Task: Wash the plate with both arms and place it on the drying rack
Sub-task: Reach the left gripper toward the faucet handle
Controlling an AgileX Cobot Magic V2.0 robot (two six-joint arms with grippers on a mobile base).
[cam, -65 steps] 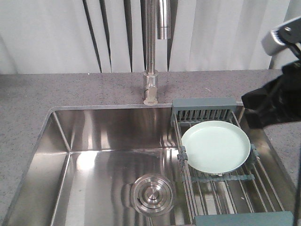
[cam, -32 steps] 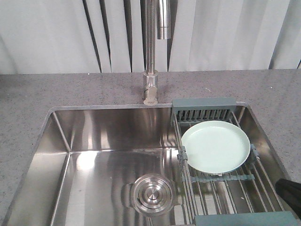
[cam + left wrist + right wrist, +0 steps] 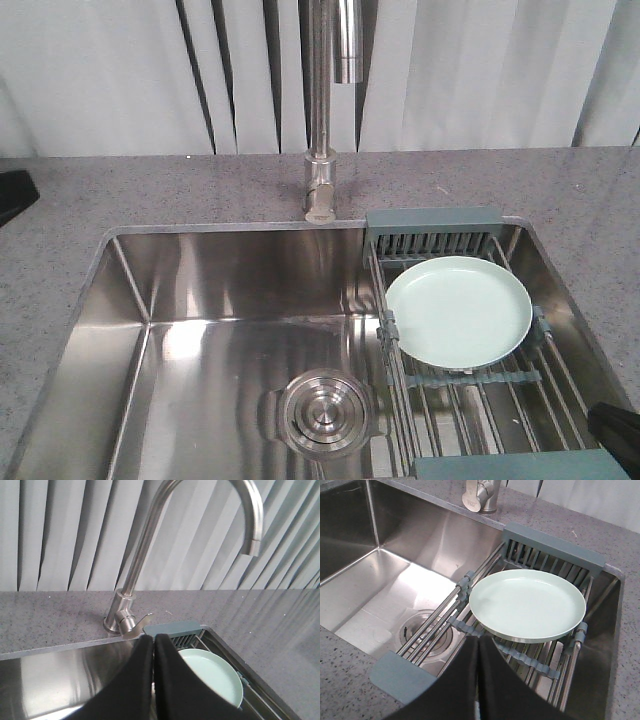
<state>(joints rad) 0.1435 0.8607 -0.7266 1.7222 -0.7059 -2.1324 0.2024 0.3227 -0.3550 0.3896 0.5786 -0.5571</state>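
The pale mint-green plate (image 3: 458,311) lies flat on the drying rack (image 3: 433,218), which spans the right end of the sink. Nothing holds it. In the left wrist view my left gripper (image 3: 152,639) is shut and empty, high above the sink, with the plate (image 3: 216,676) below and to its right, beside the rack's end piece (image 3: 172,628). In the right wrist view my right gripper (image 3: 478,641) is shut and empty, just short of the plate's (image 3: 527,604) near rim, above the rack (image 3: 552,542). Only black bits of the arms show in the front view, at the left edge (image 3: 14,192) and the lower right corner (image 3: 616,432).
The steel sink (image 3: 230,270) has a round drain (image 3: 323,412) left of the rack. A tall steel faucet (image 3: 322,110) rises behind the sink's middle, with its spout (image 3: 252,525) overhead. Grey stone counter (image 3: 100,190) surrounds the sink, with curtains behind.
The right arm has left the upper right of the front view and now shows only at the lower right corner. A black bit of the left arm has come in at the left edge. The plate has not moved.
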